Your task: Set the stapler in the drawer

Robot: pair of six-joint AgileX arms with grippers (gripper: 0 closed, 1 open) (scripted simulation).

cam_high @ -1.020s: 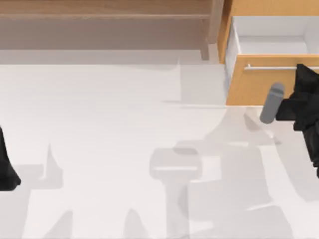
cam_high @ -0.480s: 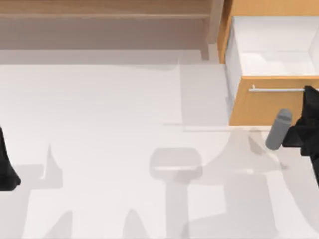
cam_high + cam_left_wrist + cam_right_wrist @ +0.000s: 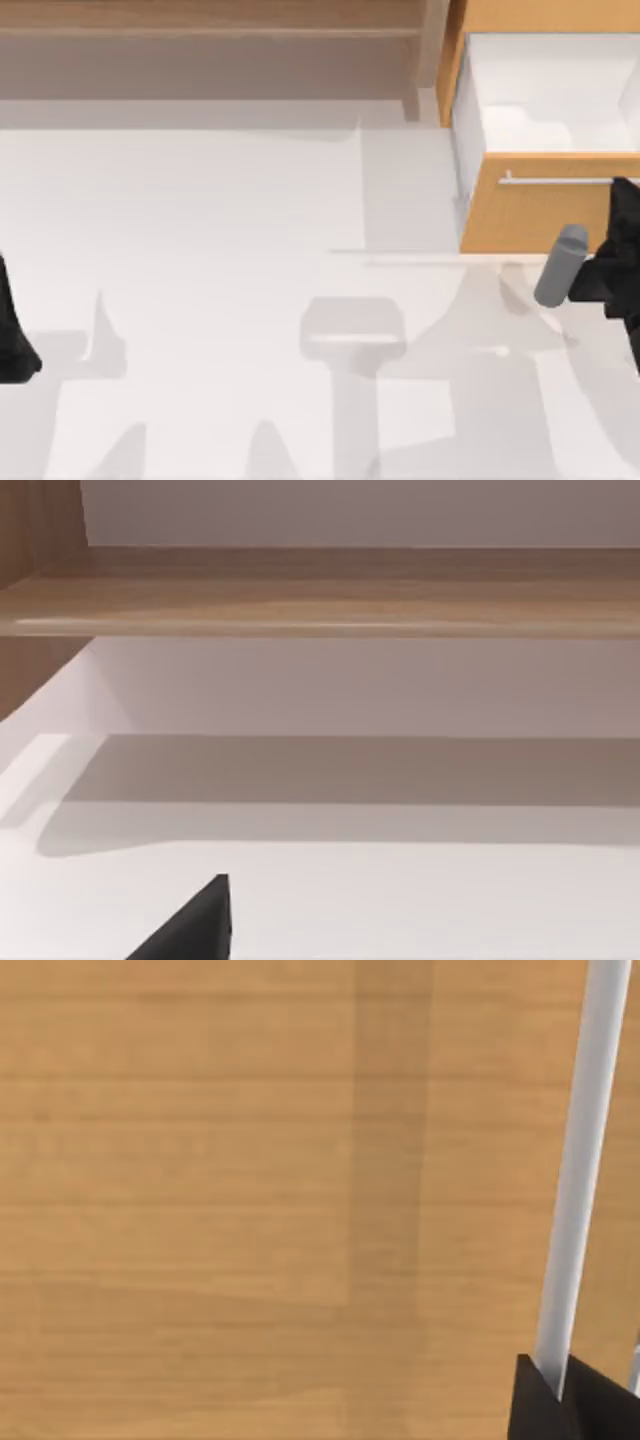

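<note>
The drawer (image 3: 520,215) stands pulled out at the table's back right, its white inside (image 3: 550,100) open to view and holding nothing that I can see. The stapler is out of view. My right gripper (image 3: 624,192) reaches the right end of the silver bar handle (image 3: 555,180). In the right wrist view the handle (image 3: 580,1160) runs down across the orange-tan front (image 3: 250,1160) and ends between the dark fingers (image 3: 530,1405) of my right gripper (image 3: 555,1392), which is shut on it. A grey cylinder-shaped piece (image 3: 560,265) is part of my right arm.
A paler brown wooden shelf (image 3: 200,30) runs along the back of the table, also seen in the left wrist view (image 3: 300,590). My left arm (image 3: 12,340) rests parked at the left edge, one dark fingertip (image 3: 190,930) showing. Bare white tabletop (image 3: 250,250) stretches between the arms.
The right gripper drew the drawer outward toward the table's front over the first half second, exposing more white inside. Since then it has barely shifted. The left arm stayed still.
</note>
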